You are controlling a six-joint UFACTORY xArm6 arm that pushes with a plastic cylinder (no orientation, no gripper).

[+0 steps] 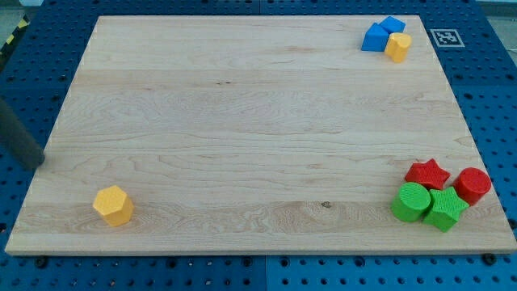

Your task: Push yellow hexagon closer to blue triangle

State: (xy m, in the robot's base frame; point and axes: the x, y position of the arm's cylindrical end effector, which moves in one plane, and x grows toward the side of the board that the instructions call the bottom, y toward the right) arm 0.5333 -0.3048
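The yellow hexagon [113,205] lies near the board's bottom left corner. The blue triangle [374,38] sits at the top right, touching a second blue block [393,25] and a small yellow block [397,47]. My tip [34,163] is at the view's left edge, just off the wooden board's [242,121] left side. It is up and to the left of the yellow hexagon, well apart from it.
At the bottom right stand a red star [427,174], a red cylinder [472,185], a green cylinder [412,202] and a green star-like block [446,209], packed together. A black-and-white marker tag [446,37] lies off the board's top right corner.
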